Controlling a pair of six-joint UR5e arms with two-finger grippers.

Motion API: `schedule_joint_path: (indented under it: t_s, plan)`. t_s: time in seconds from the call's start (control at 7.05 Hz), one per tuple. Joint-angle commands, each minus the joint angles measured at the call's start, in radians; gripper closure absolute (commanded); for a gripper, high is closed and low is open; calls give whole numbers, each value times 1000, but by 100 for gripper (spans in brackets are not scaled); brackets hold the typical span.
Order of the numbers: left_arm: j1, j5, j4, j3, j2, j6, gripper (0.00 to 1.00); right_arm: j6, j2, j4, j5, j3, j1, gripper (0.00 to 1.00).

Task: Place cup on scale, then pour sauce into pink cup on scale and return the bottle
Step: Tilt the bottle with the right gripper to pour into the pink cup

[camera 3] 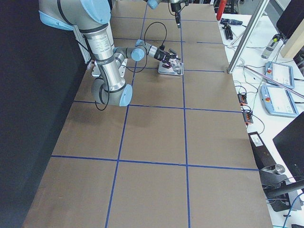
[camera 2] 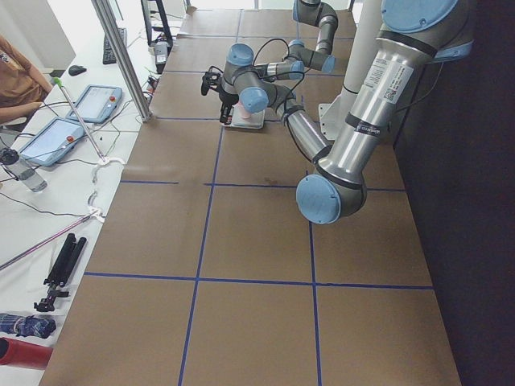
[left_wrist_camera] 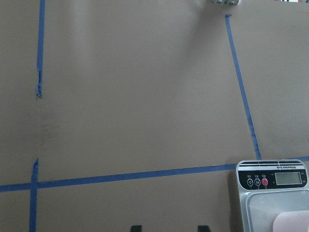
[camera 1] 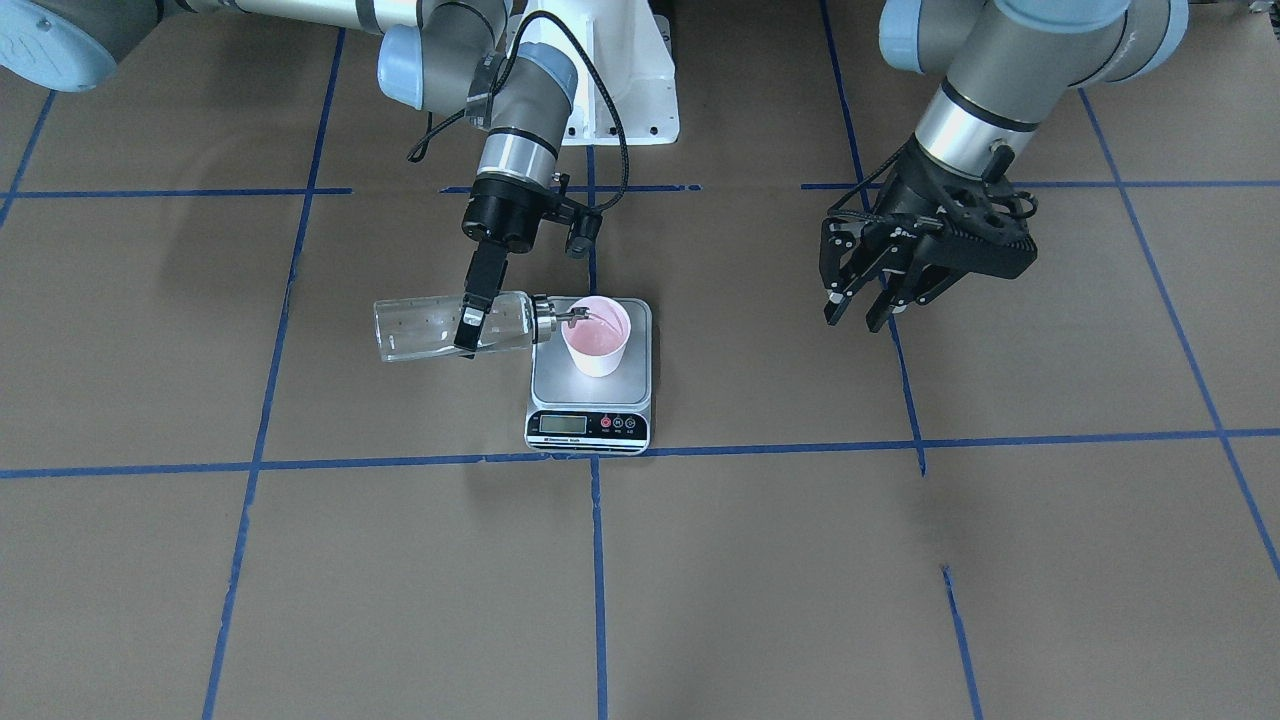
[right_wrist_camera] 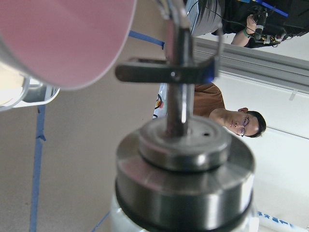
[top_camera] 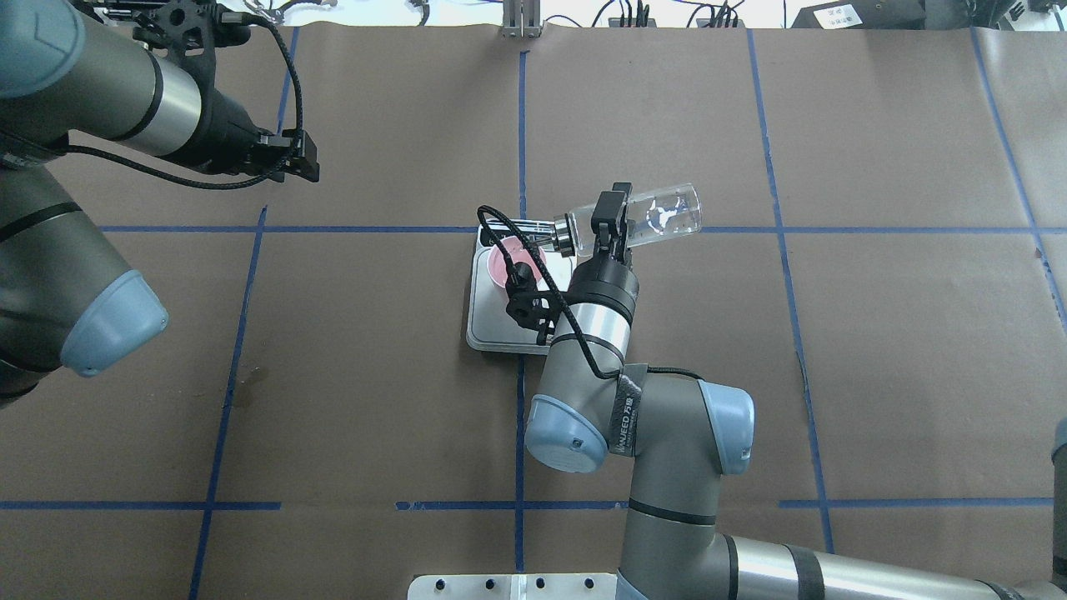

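Silver collar of the bottle [right_wrist_camera: 183,169] hogs the right wrist view, with its spout over the pink cup [camera 1: 597,338], which sits on the scale [camera 1: 588,425]. Right gripper [camera 1: 472,318] is clamped on the glass and the bottle is nearly horizontal. Left gripper [camera 1: 855,318] hangs well apart, jaws wide. I'd tilt slowly, hold the spout inside the rim and watch the display. Tabletop [camera 1: 760,560] is brown paper with blue tape, and an operator [right_wrist_camera: 236,123] sits beyond it.

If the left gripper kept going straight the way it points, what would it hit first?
Most likely the bare table: the left gripper has only brown paper and tape ahead in its wrist view. The scale sits off to the side, though depth is unclear.
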Motion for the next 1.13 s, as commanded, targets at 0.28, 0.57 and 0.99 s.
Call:
schedule_joint_path:
  t_s: [0.28,0.57,0.99]
  plan:
    - [0,0,3,-3,-1,-6,50,-84,-1,2,-29,-6,-2,100]
    - [0,0,3,-3,1,-6,50,-96,2,3,-38,-1,-2,100]
    - [3,0,1,-2,1,-6,50,-29,-4,23,-16,44,11,100]
